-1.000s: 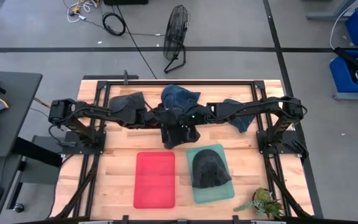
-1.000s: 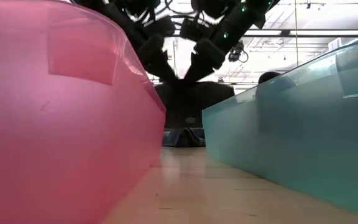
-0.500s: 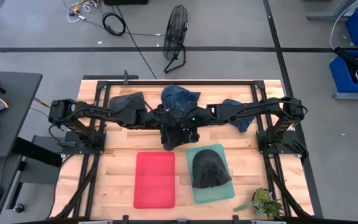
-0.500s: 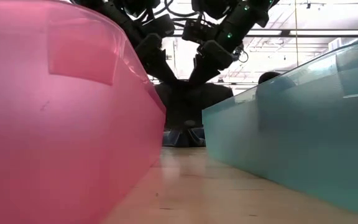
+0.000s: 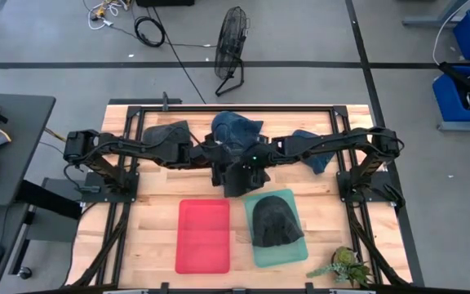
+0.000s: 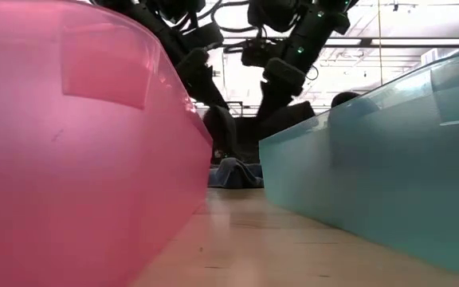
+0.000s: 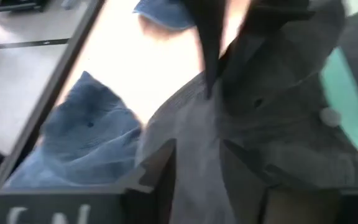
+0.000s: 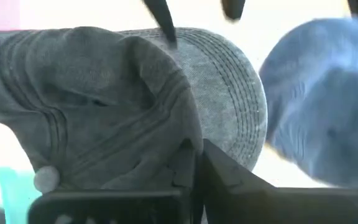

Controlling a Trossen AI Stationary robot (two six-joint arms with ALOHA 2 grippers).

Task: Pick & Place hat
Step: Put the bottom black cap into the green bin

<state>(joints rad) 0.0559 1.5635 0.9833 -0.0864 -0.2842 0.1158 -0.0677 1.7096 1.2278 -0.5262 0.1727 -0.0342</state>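
Observation:
A dark grey cap-like hat (image 5: 239,173) hangs over the table's middle, where both arms meet, just beyond the red tray (image 5: 204,237) and the green tray (image 5: 299,249). My right gripper (image 8: 197,165) is shut on it. My left gripper (image 7: 199,168) is open, its fingers on either side of the hat's cloth (image 7: 197,124); I cannot tell whether they touch it. In the low view the hat (image 6: 289,119) hangs clear of the table. A second dark hat (image 5: 276,220) lies in the green tray. My right gripper pinches a fold of the hat's grey cloth (image 8: 188,134) between its two fingers, close to the stitched brim (image 8: 229,87). The hat hangs below the fingers, clear of the table. How many layers are in the pinch I cannot tell.
Along the far side lie two blue hats (image 5: 237,129) (image 5: 312,151) and a dark grey one (image 5: 166,135). A small plant (image 5: 345,265) stands at the near right corner. In the low view the red tray's wall (image 6: 78,143) and the green tray's wall (image 6: 389,159) leave a lane between them.
The hat hung as one wide mass under both grippers; it has shifted a little toward the right gripper and the green tray. My right gripper has taken hold of it and my left has let go.

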